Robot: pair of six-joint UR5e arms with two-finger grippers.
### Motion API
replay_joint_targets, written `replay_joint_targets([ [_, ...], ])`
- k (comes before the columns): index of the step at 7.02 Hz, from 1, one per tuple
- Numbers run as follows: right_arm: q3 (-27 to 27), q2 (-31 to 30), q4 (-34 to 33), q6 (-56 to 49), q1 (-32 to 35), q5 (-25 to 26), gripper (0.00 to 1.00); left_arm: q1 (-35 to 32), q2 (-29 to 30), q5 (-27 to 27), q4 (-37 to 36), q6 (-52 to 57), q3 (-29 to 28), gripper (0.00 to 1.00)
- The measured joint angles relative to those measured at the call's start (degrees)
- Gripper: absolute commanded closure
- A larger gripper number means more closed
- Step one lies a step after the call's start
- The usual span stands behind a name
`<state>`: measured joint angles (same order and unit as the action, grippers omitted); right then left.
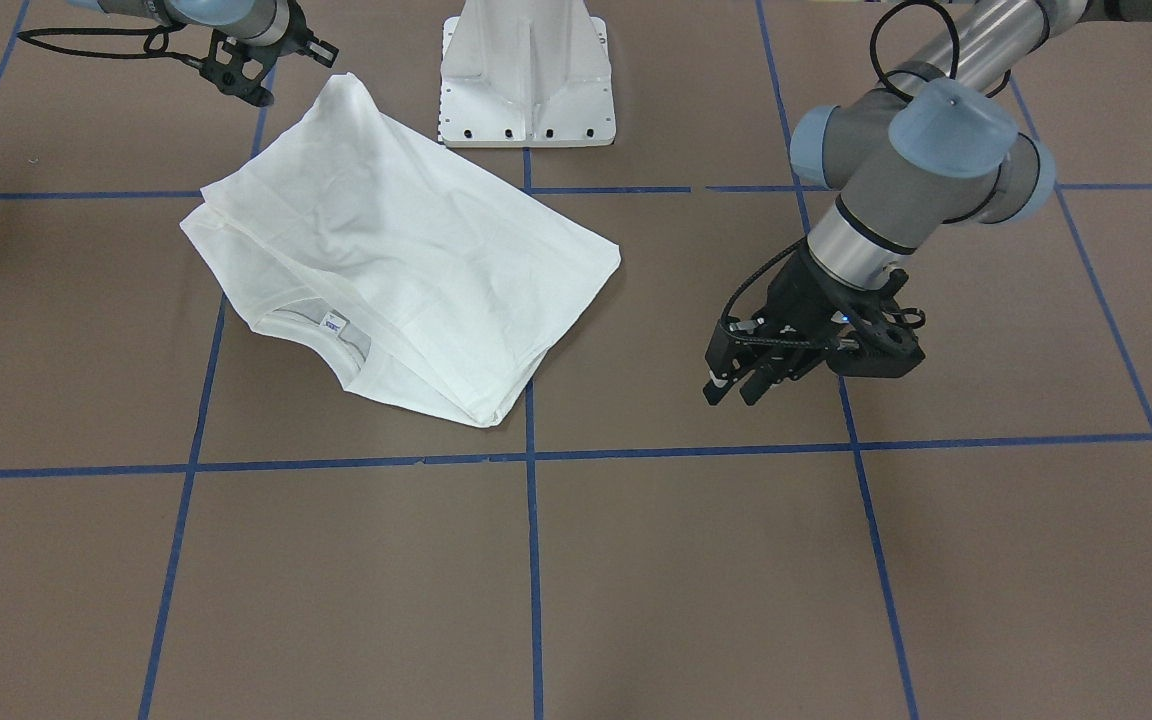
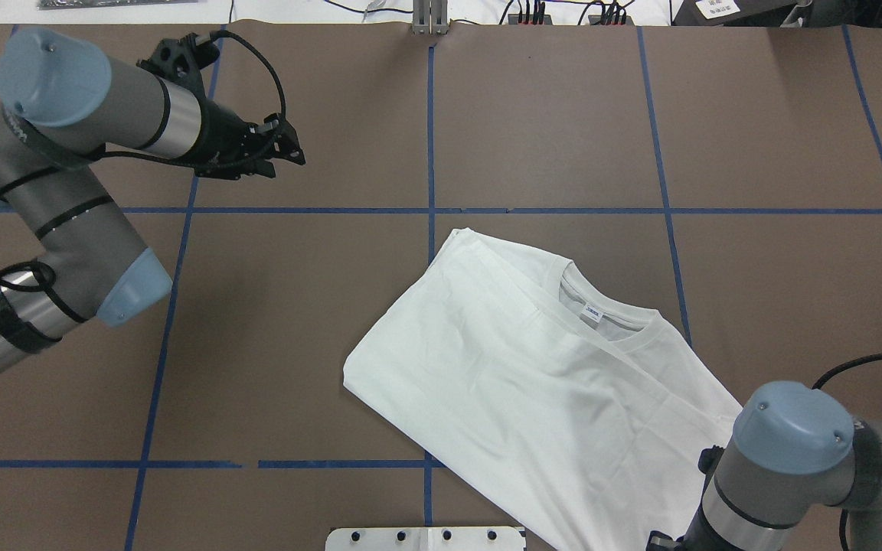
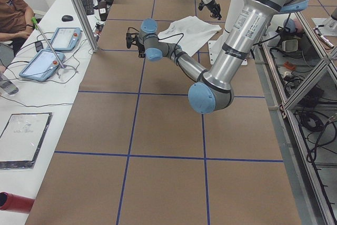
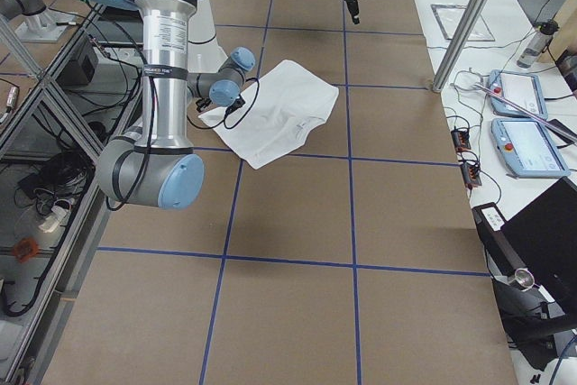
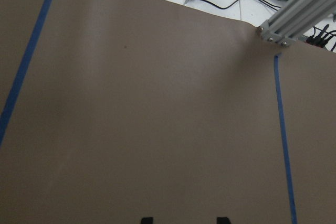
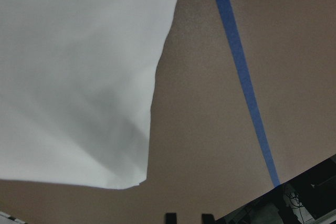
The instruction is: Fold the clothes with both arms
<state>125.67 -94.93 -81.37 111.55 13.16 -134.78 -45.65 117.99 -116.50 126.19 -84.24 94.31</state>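
The white T-shirt (image 1: 406, 250) lies folded in a rough rectangle on the brown table, collar and neck label (image 1: 336, 322) facing up. It also shows in the overhead view (image 2: 533, 383). One corner stands up in a peak near my right gripper (image 1: 321, 48), which hovers just beyond it, empty, its fingertips a narrow gap apart in the right wrist view (image 6: 189, 217). The shirt's edge (image 6: 73, 77) lies beside it. My left gripper (image 1: 736, 392) is open and empty above bare table, well off to the shirt's side; it also shows in the overhead view (image 2: 288, 149).
The white metal pedestal (image 1: 526, 80) stands at the table's robot side, close to the shirt. Blue tape lines (image 1: 533, 560) cross the brown table cover. Tablets and cables (image 3: 52, 51) lie on the side bench beyond an aluminium post (image 3: 79, 11).
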Motion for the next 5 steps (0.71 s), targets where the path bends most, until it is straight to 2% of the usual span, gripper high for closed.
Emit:
replay_joint_targets([
  [1, -1.34, 2.09, 0.07, -0.35, 6.29, 0.63, 0.00, 3.51, -1.82, -0.19, -0.07, -5.91, 2.75, 0.34],
  [2, -6.01, 8.62, 0.28, -1.27, 14.72, 3.17, 0.00, 7.60, -3.60, 0.07, -0.16, -11.35, 4.43, 0.32],
  [3, -12.42, 16.81, 0.37, -2.26, 21.20, 9.03, 0.00, 12.28, -4.68, 1.09, -0.18, -16.16, 5.05, 0.31],
  [4, -16.81, 22.52, 0.43, -4.32, 24.43, 16.17, 0.00, 16.57, -4.97, 2.51, -0.81, -20.92, 5.11, 0.31],
  [5, -18.72, 25.14, 0.48, -7.64, 25.89, 20.96, 0.00, 19.95, -4.84, 3.40, -2.18, -24.92, 5.14, 0.31],
])
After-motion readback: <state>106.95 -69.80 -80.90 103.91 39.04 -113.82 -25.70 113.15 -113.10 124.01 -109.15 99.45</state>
